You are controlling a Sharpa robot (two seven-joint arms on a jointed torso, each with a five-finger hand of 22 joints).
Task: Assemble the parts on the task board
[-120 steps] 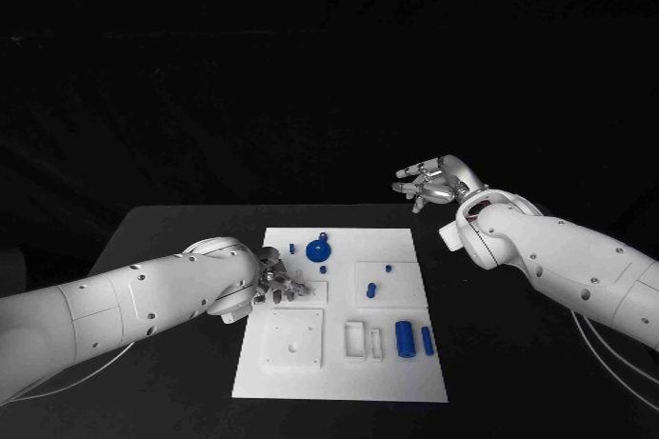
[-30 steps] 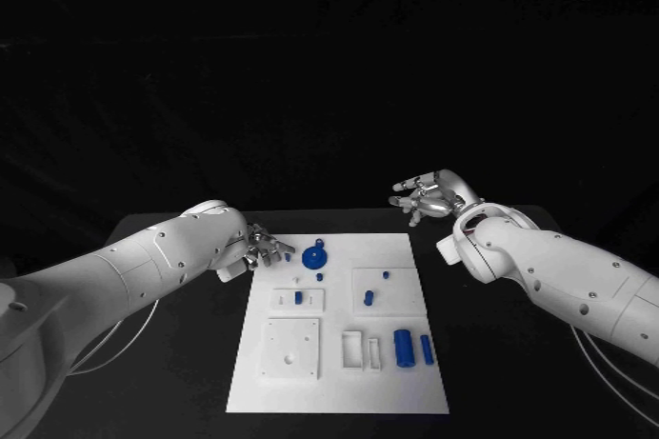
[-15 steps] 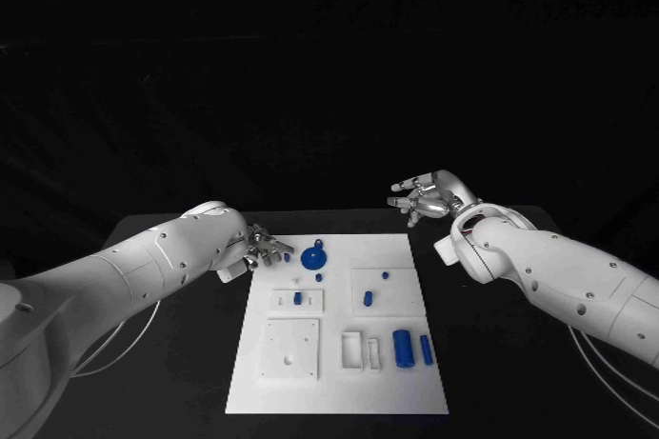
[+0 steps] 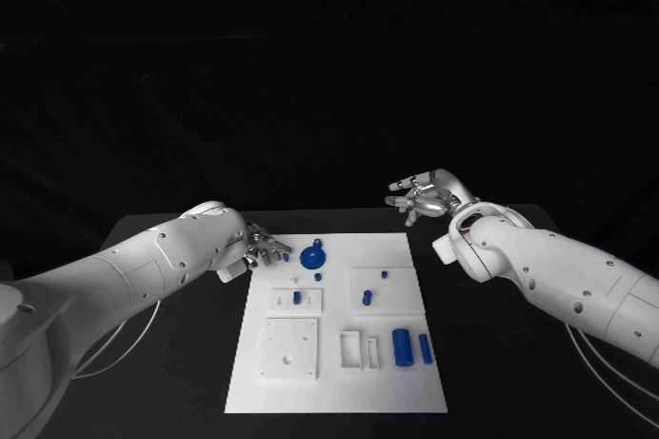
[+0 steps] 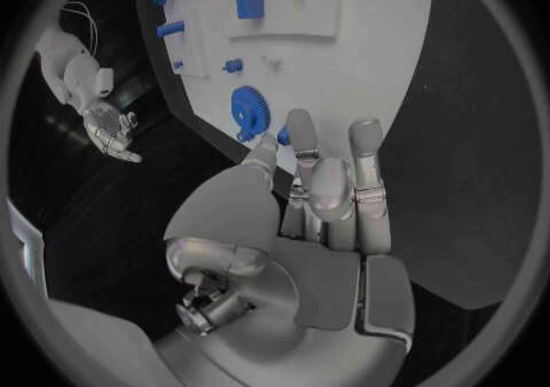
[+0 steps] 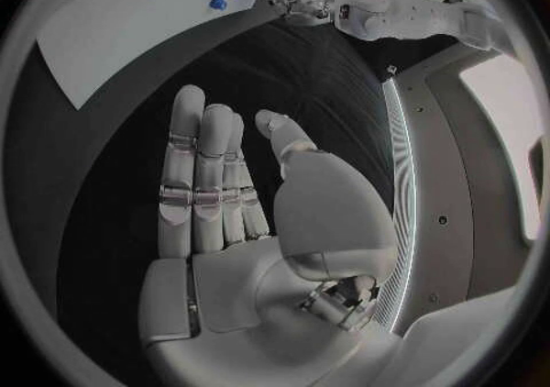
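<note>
1. Where the white board (image 4: pixel 336 382) lies on the black worktop (image 4: pixel 494 363), its near end has a blue roller (image 4: pixel 401 347) and a thin blue bar (image 4: pixel 426 349) side by side.
2. Farther up, small blue pegs (image 4: pixel 367 297) stand in the middle of the board.
3. At the far end lies a round blue gear (image 4: pixel 313 258).
4. The left robot hand (image 4: pixel 261 249) is at the board's far left corner, fingers bent beside the gear, holding nothing.
5. The right robot hand (image 4: pixel 426 196) hangs beyond the far right corner, fingers spread, holding nothing.
</note>
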